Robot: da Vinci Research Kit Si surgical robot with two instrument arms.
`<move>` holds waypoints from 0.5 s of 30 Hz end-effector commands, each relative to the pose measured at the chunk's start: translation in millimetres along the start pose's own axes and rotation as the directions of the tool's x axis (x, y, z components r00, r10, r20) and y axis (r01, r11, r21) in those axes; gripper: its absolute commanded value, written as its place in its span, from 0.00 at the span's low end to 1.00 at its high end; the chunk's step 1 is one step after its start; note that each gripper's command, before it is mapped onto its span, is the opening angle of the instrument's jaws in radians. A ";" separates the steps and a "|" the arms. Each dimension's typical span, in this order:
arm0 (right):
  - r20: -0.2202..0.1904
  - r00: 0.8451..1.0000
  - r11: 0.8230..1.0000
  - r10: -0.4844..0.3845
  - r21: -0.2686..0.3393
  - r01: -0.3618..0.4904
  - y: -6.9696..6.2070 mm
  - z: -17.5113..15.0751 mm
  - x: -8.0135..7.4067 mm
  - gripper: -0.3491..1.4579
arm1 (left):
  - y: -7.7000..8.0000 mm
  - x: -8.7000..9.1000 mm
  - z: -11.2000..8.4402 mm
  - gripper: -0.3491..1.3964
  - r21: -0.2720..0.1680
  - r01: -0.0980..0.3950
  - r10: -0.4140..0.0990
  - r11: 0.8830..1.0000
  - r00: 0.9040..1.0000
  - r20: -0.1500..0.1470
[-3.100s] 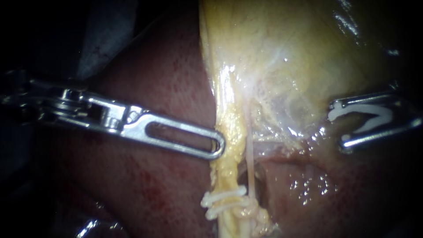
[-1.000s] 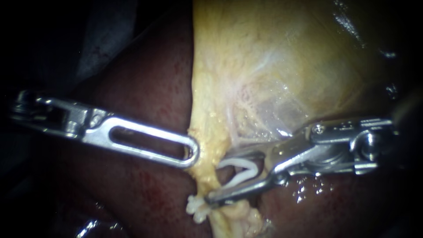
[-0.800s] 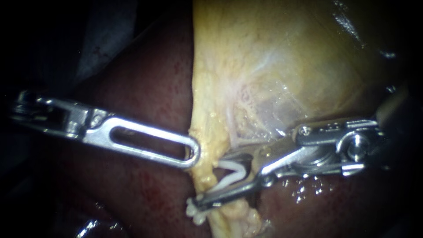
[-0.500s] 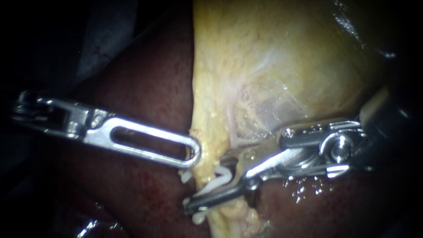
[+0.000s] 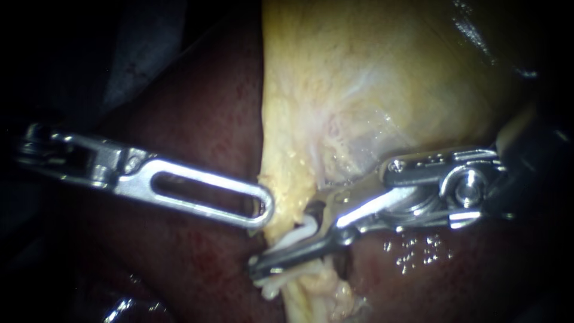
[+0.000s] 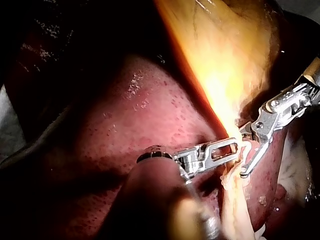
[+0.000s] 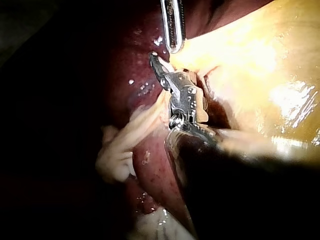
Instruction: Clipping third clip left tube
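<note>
The yellow left tube (image 5: 293, 197) runs down from the gallbladder (image 5: 371, 72) over the dark red liver (image 5: 197, 119). My left instrument (image 5: 263, 213), with slotted jaws, is shut on the tube's yellow left edge and holds it taut; it also shows in the left wrist view (image 6: 231, 148). My right instrument (image 5: 281, 242) comes across the tube with a white clip (image 5: 297, 235) between its jaws, which are still open around the tube. Its upper jaw is partly hidden behind tissue. Two earlier white clips (image 5: 270, 289) sit just below on the tube.
Wet, glistening liver (image 5: 412, 251) lies under the right instrument's wrist (image 5: 454, 185). In the right wrist view my right instrument's jaws (image 7: 162, 70) lie just short of the left instrument's slotted jaw (image 7: 172, 30). Pale tissue strands (image 7: 125, 145) trail beside the shaft.
The right instrument came in from the right with an open clip, straddled the tube and kept its jaws open around it. The left instrument drew the tube's edge slightly leftward, then held still.
</note>
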 end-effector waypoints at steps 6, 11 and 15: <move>0.000 1.000 1.000 -0.003 -0.002 0.003 0.1 0.5 -0.3 0.47 | 0.0 0.0 0.0 0.00 0.000 0.000 0.000 1.000 1.000 0.000; 0.000 1.000 1.000 -0.004 -0.003 0.004 0.1 0.8 -0.4 0.38 | 0.0 0.0 0.1 0.00 0.000 0.000 0.000 1.000 1.000 0.000; -0.007 0.997 0.997 0.079 0.006 -0.079 0.0 0.5 -0.4 0.12 | 0.0 0.0 0.1 0.00 0.000 0.000 0.000 1.000 1.000 0.000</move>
